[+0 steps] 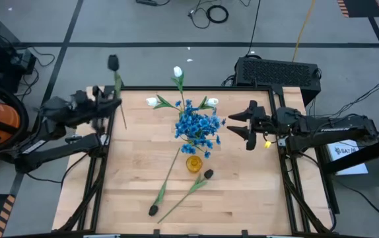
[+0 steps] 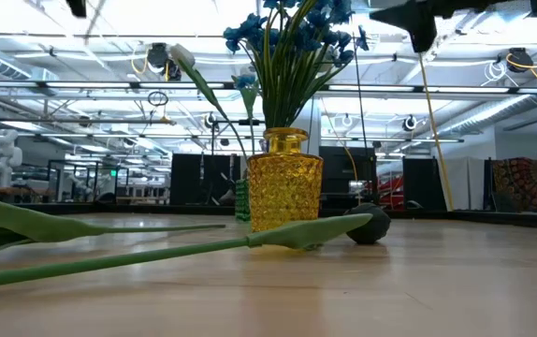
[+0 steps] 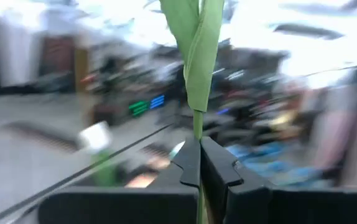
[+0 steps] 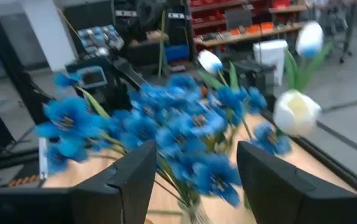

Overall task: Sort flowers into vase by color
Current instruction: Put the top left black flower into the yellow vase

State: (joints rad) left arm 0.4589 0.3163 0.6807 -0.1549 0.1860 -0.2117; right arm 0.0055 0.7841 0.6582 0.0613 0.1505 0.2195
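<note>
Closest to the low cam: a green stem (image 2: 109, 257) lying flat on the wooden table (image 1: 137, 178), its dark bud (image 2: 370, 227) just beside the yellow glass vase (image 2: 284, 183). Second dark-bud flower (image 1: 165, 184) lies flat next to it, bud toward the front edge. Vase sits mid-table, empty; in other vases behind it are the blue flowers (image 1: 198, 125) and three white tulips (image 1: 177, 73) fanning out toward the back edge. Left gripper (image 1: 107, 102) at the table's left back corner, fingers pressed together, pinching the stem of a dark-bud flower (image 1: 113, 63); bud hangs out past the table's back edge. Right gripper (image 1: 247, 124) hovers just right of the blue bunch, fingers (image 4: 125, 177) spread, nothing between them.
</note>
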